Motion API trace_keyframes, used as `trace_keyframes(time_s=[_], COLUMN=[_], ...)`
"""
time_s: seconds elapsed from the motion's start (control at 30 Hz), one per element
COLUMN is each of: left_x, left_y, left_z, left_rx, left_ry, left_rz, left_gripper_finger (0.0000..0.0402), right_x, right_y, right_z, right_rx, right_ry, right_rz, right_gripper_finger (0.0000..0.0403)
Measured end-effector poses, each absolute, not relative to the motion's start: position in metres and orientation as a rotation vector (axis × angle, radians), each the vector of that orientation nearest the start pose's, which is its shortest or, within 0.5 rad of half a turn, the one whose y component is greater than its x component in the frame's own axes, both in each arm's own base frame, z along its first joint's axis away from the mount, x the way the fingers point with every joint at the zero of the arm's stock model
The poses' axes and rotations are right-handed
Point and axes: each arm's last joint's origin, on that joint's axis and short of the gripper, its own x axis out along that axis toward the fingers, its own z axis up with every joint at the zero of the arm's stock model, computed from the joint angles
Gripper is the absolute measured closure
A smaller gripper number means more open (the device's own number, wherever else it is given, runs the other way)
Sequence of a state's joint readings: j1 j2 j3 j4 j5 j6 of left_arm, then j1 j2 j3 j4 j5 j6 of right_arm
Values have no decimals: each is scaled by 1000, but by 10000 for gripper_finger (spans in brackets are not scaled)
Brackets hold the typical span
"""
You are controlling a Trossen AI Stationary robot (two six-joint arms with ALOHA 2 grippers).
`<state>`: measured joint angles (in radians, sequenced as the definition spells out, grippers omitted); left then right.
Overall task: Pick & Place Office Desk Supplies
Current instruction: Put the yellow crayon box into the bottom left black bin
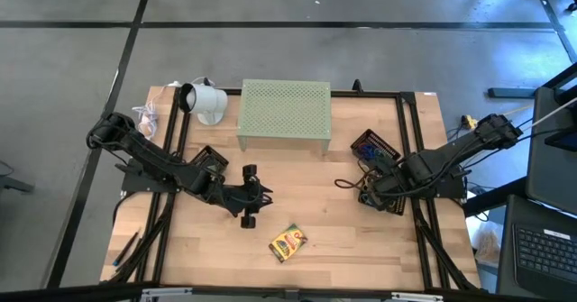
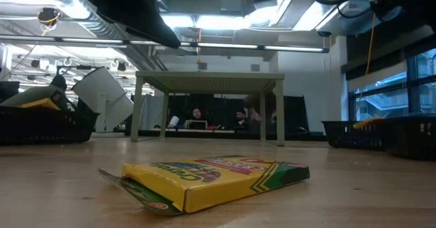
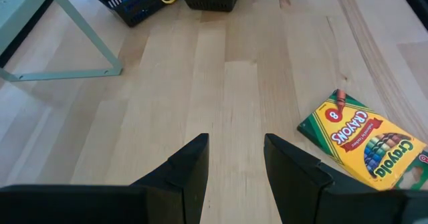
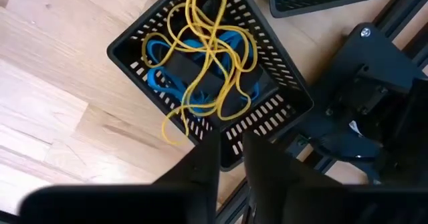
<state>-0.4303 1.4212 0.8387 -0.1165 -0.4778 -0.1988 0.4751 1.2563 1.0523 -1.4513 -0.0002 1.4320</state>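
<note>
Crayons in a flat yellow-and-green cardboard box (image 1: pixel 288 242) are seen lying on the bare wooden table (image 1: pixel 343 239), near the front edge and about midway between the two arms, with one end flap open in the low view. Yellow rubber bands (image 4: pixel 204 47) and blue loops (image 4: pixel 167 77) are seen tangled in a small black mesh tray (image 4: pixel 274 114) at the right side of the table, some bands hanging over its rim. The right gripper (image 4: pixel 231 154) is poised just over that tray's near wall; its fingers are set close together with a narrow gap between them, and nothing is seen to be held. The left gripper (image 3: pixel 234 160) is held well above the table left of the crayon box, its fingers parted and empty. A pale green perforated metal stand (image 1: pixel 284 113) and a white lamp head (image 1: pixel 203 101) are placed at the far side. The step in hand is judged to be a drop-off at the right tray, just being finished. The crayon box is judged the likely next pick; the left gripper would need to be swung right and closed across the box's narrow sides.
</note>
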Motion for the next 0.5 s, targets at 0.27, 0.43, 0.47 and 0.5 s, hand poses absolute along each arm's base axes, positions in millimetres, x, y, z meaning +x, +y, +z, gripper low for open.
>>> trace_keyframes(time_s=[0.27, 0.43, 0.47, 0.5], left_x=[269, 269, 269, 269], left_y=[-109, -110, -111, -112], left_z=[220, 220, 219, 219], left_rx=[114, 95, 79, 63], left_ry=[618, 626, 634, 644], left_rz=[107, 77, 51, 15], left_gripper_finger=[263, 263, 263, 263], right_x=[162, 167, 171, 175], right_y=[83, 85, 87, 88], right_z=[267, 267, 267, 267], right_rx=[678, 700, 707, 705], right_ry=[1479, 1442, 1410, 1370], right_rz=[-817, -761, -728, -686], right_gripper_finger=[276, 266, 266, 265])
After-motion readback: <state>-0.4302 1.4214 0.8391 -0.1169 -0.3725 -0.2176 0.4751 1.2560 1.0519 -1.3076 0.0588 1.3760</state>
